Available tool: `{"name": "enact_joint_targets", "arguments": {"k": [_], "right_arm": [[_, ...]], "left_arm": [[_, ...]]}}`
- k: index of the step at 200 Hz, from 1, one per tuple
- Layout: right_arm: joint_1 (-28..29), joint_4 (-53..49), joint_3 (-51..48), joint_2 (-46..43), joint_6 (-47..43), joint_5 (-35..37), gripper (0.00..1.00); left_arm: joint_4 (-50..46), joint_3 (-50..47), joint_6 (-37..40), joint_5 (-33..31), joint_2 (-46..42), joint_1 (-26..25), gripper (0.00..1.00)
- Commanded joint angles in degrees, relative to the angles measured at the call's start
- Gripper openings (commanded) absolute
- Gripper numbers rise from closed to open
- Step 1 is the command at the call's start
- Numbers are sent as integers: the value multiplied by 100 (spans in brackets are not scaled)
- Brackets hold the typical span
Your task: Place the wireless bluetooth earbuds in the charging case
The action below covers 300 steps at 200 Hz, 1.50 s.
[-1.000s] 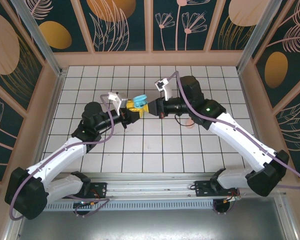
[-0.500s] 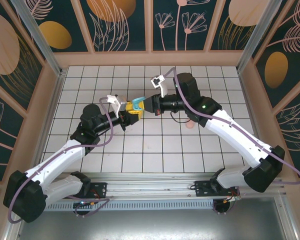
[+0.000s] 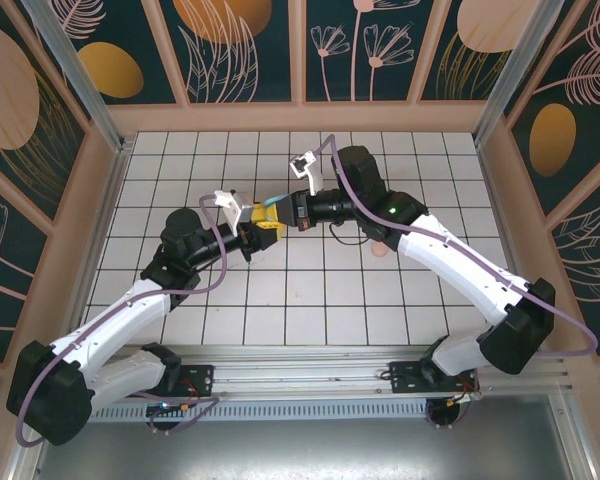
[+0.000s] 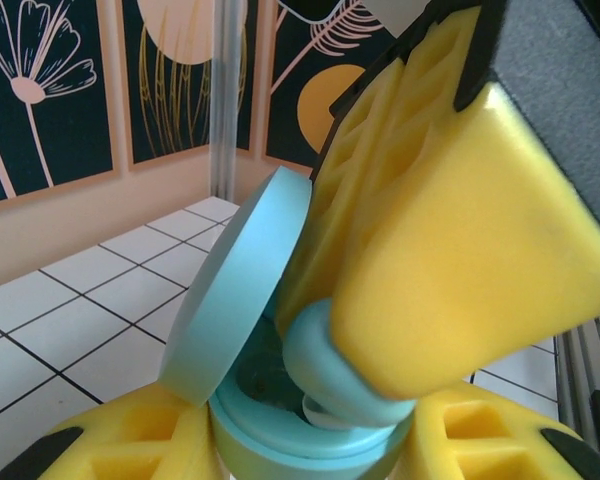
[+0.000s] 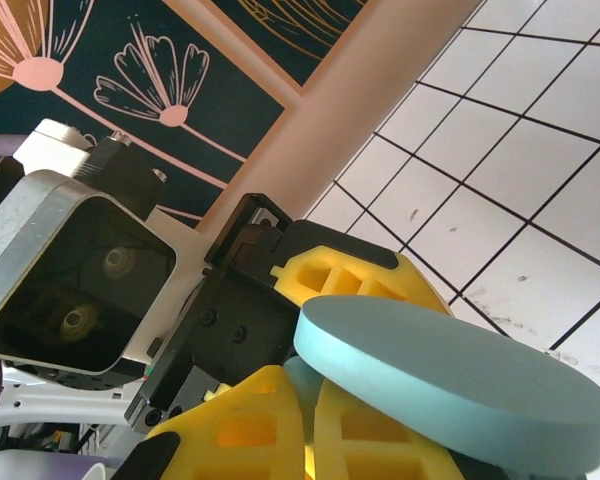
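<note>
Teal earbud (image 4: 320,362), gripped by right tool (image 5: 308,415), sits in case (image 4: 280,440) (lid (image 4: 235,290) open).

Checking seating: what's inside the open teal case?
A teal earbud sits in the mouth of the teal case, held by the right hand. Its yellow fingers cover most of the wells beneath, so seating can't be judged.

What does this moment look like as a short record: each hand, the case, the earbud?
left hand: shut on the teal oval plastic charging case, lifted off the white tiled floor
case lid: hinged open
right hand: shut on a small teal plastic earbud
earbud position: in the mouth of the open case, not clearly seated
</note>
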Motion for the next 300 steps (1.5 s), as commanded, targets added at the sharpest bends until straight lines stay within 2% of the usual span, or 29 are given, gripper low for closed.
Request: {"name": "enact_joint_targets", "arguments": {"k": [1,65,99,139,175,221,264,300], "right_arm": [[67,91,196,76,112,19,7],[117,-647,346,148,-188,727,10],[196,-839,468,281,-291,797,14],[250,-878,519,345,-329,803,14],[251,-735,522,334,-146,654,10],[251,-522,530,260,131,282,10],[260,-769,501,356,111,365,10],[286,-1181,684,420,-22,745,15]], "left_arm": [[221,5,137,12,-77,-30,0],[154,40,178,-66,-99,-32,0],[137,32,178,-91,-107,-26,0],[87,22,180,-113,-142,-27,0],[49,5,199,-158,-160,-28,0],[90,-28,259,-188,-160,-30,0],[101,-12,272,-206,-173,-31,0],[75,-30,305,-251,-238,-31,0]]}}
